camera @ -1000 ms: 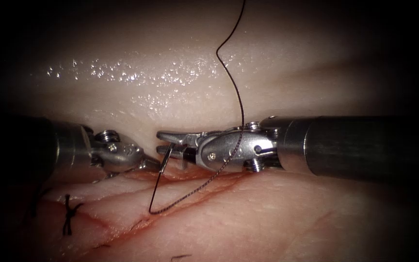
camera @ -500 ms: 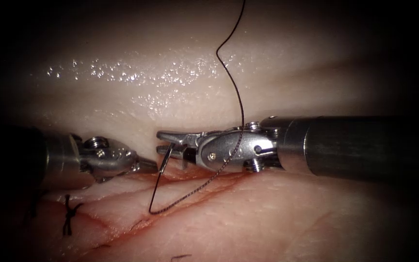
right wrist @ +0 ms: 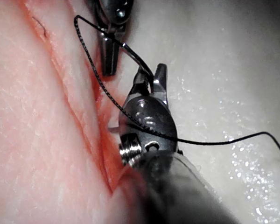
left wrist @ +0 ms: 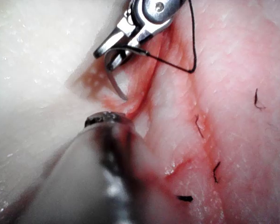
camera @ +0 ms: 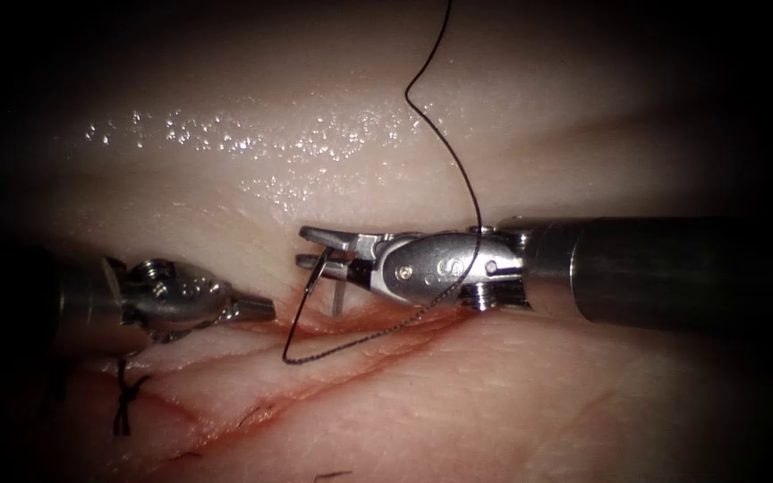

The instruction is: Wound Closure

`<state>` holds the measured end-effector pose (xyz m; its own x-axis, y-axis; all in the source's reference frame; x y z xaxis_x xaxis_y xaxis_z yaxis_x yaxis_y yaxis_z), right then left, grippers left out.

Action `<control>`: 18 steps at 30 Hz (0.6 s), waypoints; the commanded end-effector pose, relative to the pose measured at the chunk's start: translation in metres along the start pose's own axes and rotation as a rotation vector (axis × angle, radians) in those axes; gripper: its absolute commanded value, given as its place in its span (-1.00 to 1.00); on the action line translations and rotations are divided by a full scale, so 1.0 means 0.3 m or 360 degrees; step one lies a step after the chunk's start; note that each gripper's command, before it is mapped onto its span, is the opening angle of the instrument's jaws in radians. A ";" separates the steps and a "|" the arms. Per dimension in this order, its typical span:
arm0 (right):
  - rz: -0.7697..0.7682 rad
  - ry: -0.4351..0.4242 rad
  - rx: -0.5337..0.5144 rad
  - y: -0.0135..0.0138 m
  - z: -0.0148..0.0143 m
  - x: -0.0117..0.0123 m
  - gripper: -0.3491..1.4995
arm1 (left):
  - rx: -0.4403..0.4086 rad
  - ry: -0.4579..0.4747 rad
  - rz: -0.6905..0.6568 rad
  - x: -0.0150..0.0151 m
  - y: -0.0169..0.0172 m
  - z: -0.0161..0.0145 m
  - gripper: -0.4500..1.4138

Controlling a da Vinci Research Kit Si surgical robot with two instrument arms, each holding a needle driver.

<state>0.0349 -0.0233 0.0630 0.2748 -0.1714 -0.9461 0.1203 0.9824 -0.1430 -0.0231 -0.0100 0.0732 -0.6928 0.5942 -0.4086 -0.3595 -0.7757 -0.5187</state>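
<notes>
My right tool comes in level from the right, jaws parted around the curved needle close to its thread end. The needle hangs down over the cut, its point at the tissue inside it; I cannot tell whether it has entered. Dark thread leaves the needle, loops on the tissue, crosses the right tool's wrist and rises out of view. My left tool lies to the left of the needle, shut and holding nothing. The right wrist view shows the right tool and the left tool apart.
A tied stitch with dark ends sits further left along the cut. Short cut ends of thread lie on the near tissue. Red fluid lines the cut's edges. Pale wet tissue rises behind the tools.
The left tool has drawn back to the left, away from the needle. The right tool has shifted slightly right and up with the needle, and the thread loop on the tissue has shortened.
</notes>
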 end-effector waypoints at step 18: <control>-0.0733 -0.0136 -0.0104 -0.0015 0.0075 -0.0189 -1.00 | -0.0073 0.0009 0.0029 -0.004 0.004 0.012 -1.00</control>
<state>0.0346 -0.0232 0.0687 0.2825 -0.5931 -0.7540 0.1866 0.8049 -0.5632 -0.0243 -0.0121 0.0751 -0.6952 0.5817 -0.4222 -0.3191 -0.7761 -0.5439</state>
